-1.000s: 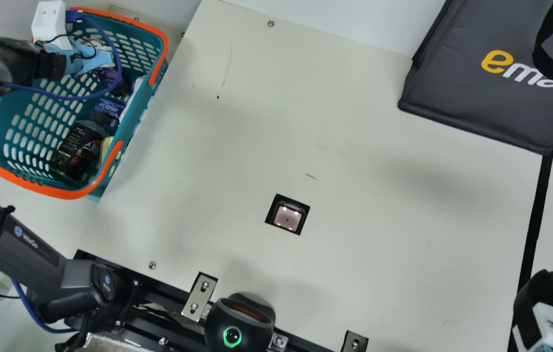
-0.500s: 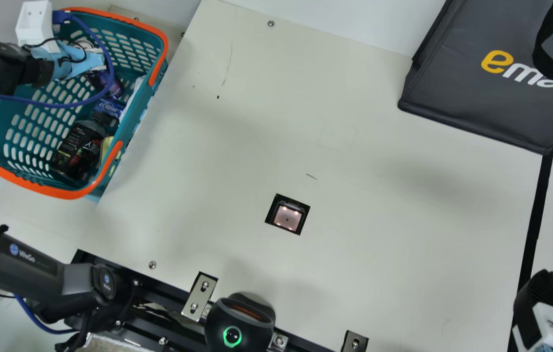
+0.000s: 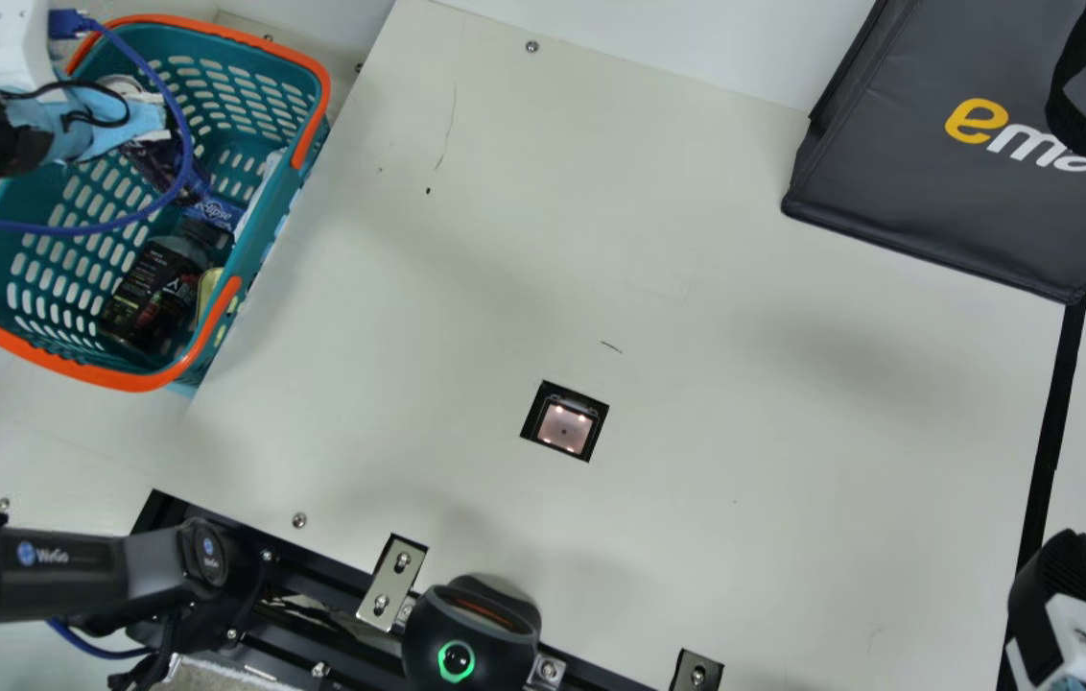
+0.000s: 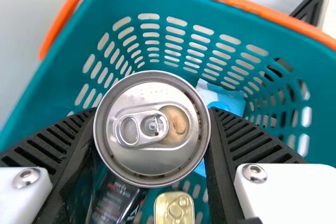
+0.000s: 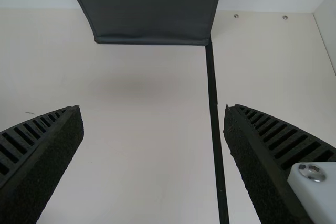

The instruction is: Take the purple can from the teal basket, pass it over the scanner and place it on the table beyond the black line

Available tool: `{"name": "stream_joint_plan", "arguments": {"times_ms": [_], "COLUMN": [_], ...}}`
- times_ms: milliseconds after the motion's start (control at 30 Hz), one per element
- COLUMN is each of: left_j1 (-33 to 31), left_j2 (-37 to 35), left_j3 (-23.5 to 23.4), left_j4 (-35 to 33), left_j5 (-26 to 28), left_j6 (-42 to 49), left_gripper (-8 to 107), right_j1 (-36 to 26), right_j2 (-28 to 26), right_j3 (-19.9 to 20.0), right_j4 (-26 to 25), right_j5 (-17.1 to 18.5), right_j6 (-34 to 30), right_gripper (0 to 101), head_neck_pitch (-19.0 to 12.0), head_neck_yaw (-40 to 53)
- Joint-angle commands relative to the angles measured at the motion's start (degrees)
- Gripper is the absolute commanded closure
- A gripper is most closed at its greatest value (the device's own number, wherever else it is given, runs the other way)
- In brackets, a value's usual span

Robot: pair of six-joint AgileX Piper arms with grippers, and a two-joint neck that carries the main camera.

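Two fingers of the left gripper (image 4: 153, 113) clamp the purple can (image 4: 126, 95), long axis along them, within the teal basket (image 4: 210, 11)'s outline. Lift should clear its rim (image 3: 260, 43). Outward from the basket lie the scanner (image 3: 565, 427), then the black line (image 3: 1056, 413); alongside, the right gripper (image 5: 153, 111) stands wide, unloaded.

Pale wall (image 3: 696, 48) (quite plain, really) behind the softly shadowed cream table (image 3: 744, 240).
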Motion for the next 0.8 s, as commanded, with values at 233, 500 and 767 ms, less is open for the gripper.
{"name": "stream_joint_plan", "arguments": {"times_ms": [233,500,767], "left_j1": [-0.29,-1.13,-4.43], "left_j2": [-8.81,-15.25,-20.50], "left_j3": [-1.88,-3.97,-6.04], "left_j4": [4.27,4.14,3.52], "left_j5": [8.25,14.70,20.25], "left_j6": [-4.91,-5.16,-4.66], "left_gripper": [107,107,107], "right_j1": [0.00,0.00,0.00], "right_j2": [0.00,0.00,0.00], "right_j3": [0.00,0.00,0.00], "right_j4": [0.00,0.00,0.00], "right_j5": [0.00,0.00,0.00], "right_j6": [0.00,0.00,0.00], "right_gripper": [6,6,6], "head_neck_pitch": [-1.66,-1.66,-1.66], "head_neck_yaw": [0.14,0.14,0.14]}}
